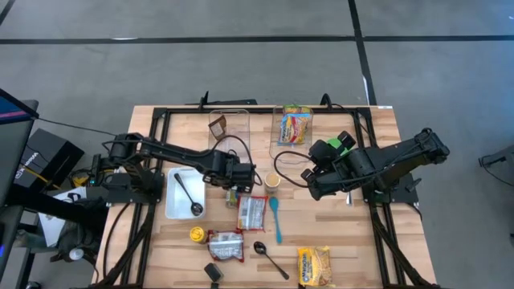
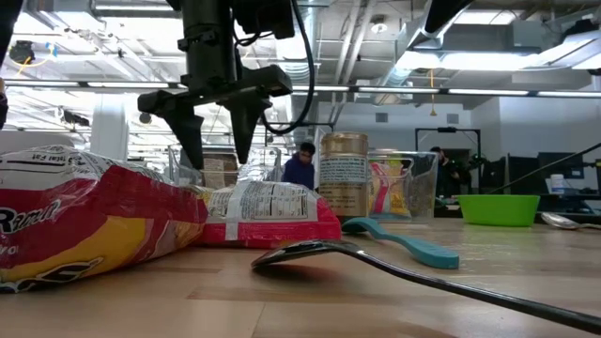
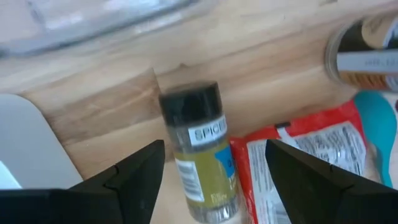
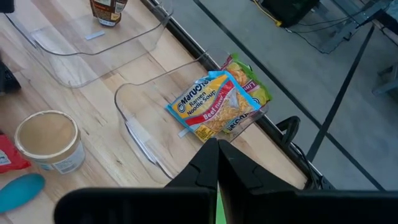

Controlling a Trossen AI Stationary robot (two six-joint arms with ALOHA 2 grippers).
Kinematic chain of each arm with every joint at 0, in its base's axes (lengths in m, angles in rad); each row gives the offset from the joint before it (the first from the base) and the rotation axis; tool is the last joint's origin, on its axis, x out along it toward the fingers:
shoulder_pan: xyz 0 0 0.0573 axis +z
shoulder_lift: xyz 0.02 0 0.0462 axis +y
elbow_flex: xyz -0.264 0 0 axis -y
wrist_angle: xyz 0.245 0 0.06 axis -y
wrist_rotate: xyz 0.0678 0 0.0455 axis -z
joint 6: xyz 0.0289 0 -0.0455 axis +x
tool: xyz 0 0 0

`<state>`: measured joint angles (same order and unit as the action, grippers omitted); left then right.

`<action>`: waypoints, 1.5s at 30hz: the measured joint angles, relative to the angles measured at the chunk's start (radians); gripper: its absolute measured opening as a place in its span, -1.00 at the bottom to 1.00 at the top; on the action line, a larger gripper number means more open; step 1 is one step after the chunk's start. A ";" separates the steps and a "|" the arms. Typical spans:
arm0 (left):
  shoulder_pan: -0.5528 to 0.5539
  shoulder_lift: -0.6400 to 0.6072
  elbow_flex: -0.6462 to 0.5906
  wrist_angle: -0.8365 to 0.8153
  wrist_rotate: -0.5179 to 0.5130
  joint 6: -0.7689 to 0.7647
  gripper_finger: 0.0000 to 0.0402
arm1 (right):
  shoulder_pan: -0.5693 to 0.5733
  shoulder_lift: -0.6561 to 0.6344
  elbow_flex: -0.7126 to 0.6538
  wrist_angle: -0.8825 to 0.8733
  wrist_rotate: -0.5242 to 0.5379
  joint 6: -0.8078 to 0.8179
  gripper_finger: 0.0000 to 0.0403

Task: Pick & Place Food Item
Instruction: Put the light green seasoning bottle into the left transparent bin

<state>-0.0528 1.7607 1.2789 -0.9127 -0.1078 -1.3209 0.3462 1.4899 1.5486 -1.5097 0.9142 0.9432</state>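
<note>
A small spice jar (image 3: 200,155) with a black cap (image 3: 189,106) and greenish contents lies on its side on the wooden table, beside a red noodle packet (image 3: 305,155). My left gripper (image 3: 214,149) points down over the jar and is open. One finger stands on each side of the jar, and neither touches it. In the high view this gripper (image 1: 234,189) is near the table's middle. My right gripper (image 1: 309,178) hangs shut in the air to the right, with nothing in it.
A white tray (image 1: 173,210) holding a black spoon lies left of the jar. A round tub (image 1: 273,181) and a teal spoon (image 1: 276,221) are to its right. Two clear bins (image 1: 230,127) stand at the far edge, one holding a ramen packet (image 4: 214,106). More packets (image 1: 313,265) lie near the front.
</note>
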 joint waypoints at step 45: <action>0.026 -0.001 -0.248 0.241 0.037 -0.053 0.36 | 0.000 0.000 0.000 0.000 0.001 -0.008 -1.00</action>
<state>-0.0265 1.7596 1.0313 -0.6720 -0.0708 -1.3735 0.3462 1.4899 1.5486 -1.5101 0.9154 0.9352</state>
